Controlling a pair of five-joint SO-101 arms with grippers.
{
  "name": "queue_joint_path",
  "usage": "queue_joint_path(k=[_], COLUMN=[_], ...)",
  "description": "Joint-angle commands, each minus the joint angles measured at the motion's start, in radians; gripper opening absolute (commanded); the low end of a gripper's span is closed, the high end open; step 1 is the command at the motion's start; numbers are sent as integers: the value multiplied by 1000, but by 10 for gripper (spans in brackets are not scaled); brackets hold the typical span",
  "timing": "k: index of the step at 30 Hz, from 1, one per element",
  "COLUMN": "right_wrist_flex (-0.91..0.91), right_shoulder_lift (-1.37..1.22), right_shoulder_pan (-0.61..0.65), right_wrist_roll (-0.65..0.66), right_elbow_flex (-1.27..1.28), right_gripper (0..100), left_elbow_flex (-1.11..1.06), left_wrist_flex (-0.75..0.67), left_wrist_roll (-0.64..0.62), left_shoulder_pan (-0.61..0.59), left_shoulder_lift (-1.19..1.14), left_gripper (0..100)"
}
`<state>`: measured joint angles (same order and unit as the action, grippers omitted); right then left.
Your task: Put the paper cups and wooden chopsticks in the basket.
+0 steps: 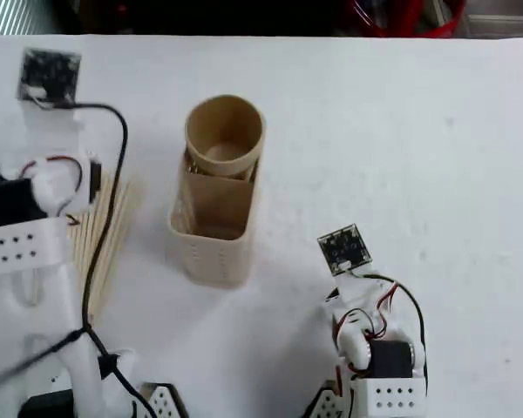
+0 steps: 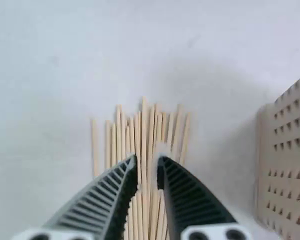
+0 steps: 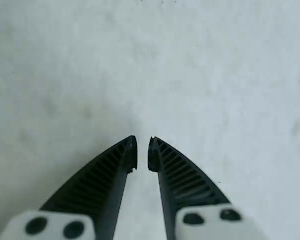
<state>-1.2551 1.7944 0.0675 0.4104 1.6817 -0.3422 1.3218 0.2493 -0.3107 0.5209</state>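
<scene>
The left gripper (image 2: 147, 167) hovers above the bundle of wooden chopsticks (image 2: 140, 125). Its jaws stand narrow, with about 3 sticks showing through the gap from the table below. No sticks are pinched yet. The sticks fan out flat on the table (image 1: 418, 131) on both sides of the jaws and beyond the tips.

The sticks should be light, stiff and smooth (thin round wood tends to roll and slide against its neighbours). A hold on only a few will likely leave most of them lying where they are. A hold near 1 end would let the long part droop or swivel. The better place is near the middle of their length, across the bundle, with the jaws set wide enough to gather more sticks at once.

The basket (image 1: 211, 257) stands just beside the bundle, upright, its perforated wall facing the sticks. 1 paper cup (image 1: 224, 131) sits in its far end, mouth up.

In the high view the left arm (image 1: 35, 235) leans forward over the sticks, wrist pointing down at them. The right arm (image 1: 375, 348) is folded low near its base, well apart from the basket. The right gripper (image 3: 142, 152) hangs over bare table, its jaws almost together with nothing between them.
</scene>
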Motion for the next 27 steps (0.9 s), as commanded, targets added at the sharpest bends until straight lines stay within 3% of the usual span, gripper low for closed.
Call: queue_joint_path(k=[1,6,18,27], right_wrist_flex=[-5,-5,-5,-5], right_shoulder_lift=[7,7,7,7], right_shoulder_pan=[-12,-12,-10,-10], right_wrist_roll=[6,6,6,6], right_elbow_flex=[9,9,9,9], right_gripper=[53,53,53,53], left_elbow_flex=[-328,-537,-388,-347], left_wrist_flex=[-258,-496,-479,-446], left_wrist_roll=[8,8,75,41], left_shoulder_pan=[2,2,59,58], left_shoulder_lift=[-1,-61,-469,-512], left_gripper=[93,95,94,90])
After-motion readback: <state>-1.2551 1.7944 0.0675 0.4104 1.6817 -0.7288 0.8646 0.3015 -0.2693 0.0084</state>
